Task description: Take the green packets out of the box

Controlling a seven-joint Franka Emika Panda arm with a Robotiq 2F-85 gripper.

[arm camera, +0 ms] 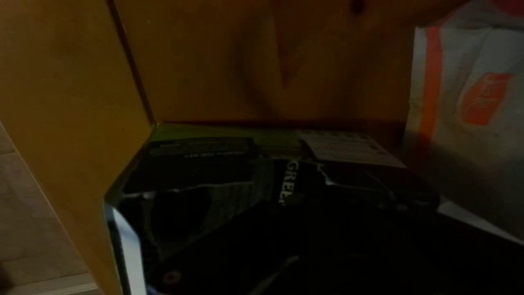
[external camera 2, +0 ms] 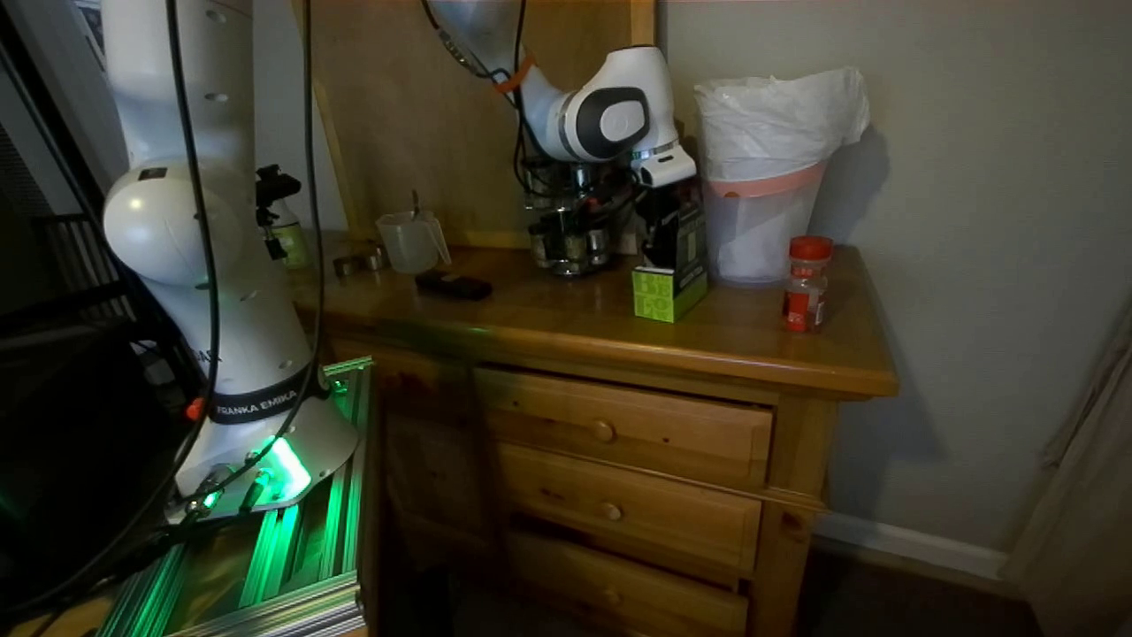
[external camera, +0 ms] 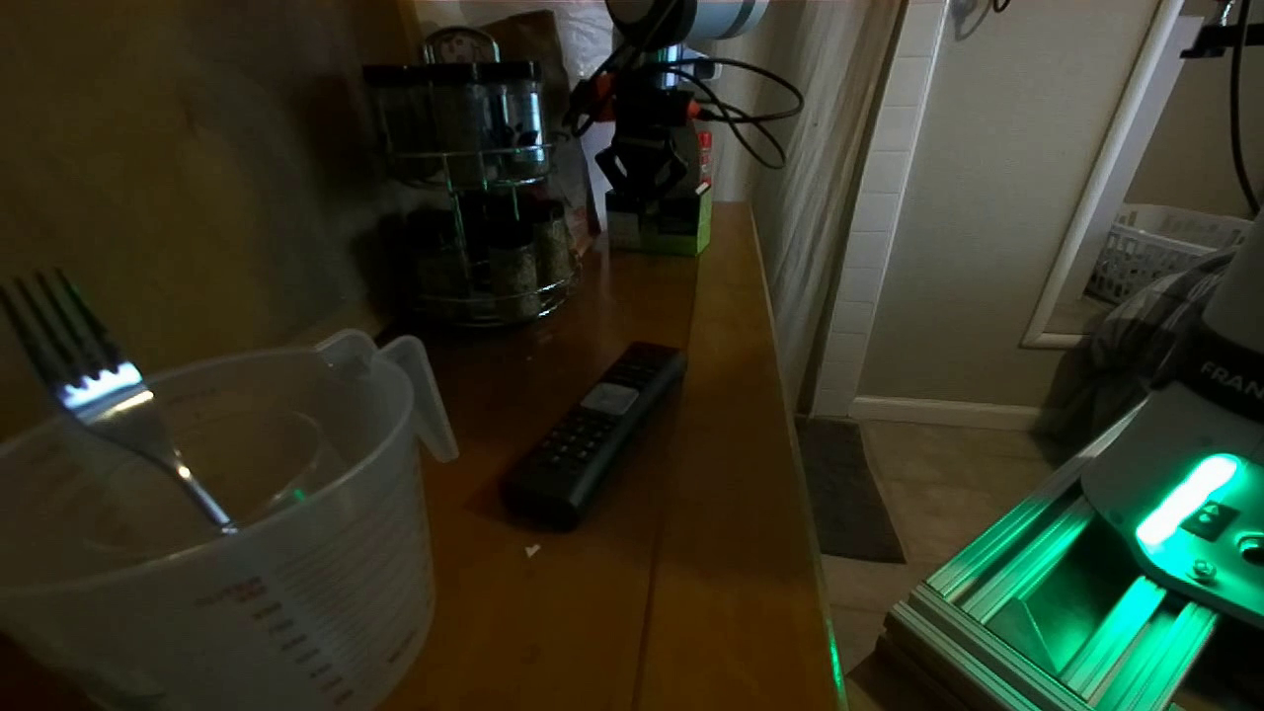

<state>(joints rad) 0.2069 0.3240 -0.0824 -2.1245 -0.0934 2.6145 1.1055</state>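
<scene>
The box (external camera 2: 653,295) is a black and lime-green carton standing upright on the wooden dresser top. It also shows in an exterior view (external camera: 699,227) and in the wrist view (arm camera: 188,170), with torn flaps and an open top. My gripper (external camera 2: 656,248) points down into the box's opening, and it is over the box too in an exterior view (external camera: 647,193). In the wrist view the gripper (arm camera: 303,213) is a very dark shape; its fingertips are lost in shadow. Lettering "GREE" shows beside it; I cannot tell whether it is on a packet. No pale green packets are visible.
A wire spice rack (external camera: 484,163) stands by the wall near the arm. A white-bagged bucket (external camera 2: 761,221) and a red-lidded jar (external camera 2: 805,287) are beyond the box. A remote (external camera: 597,434) and a measuring jug (external camera: 336,573) with a fork (external camera: 128,405) lie further along.
</scene>
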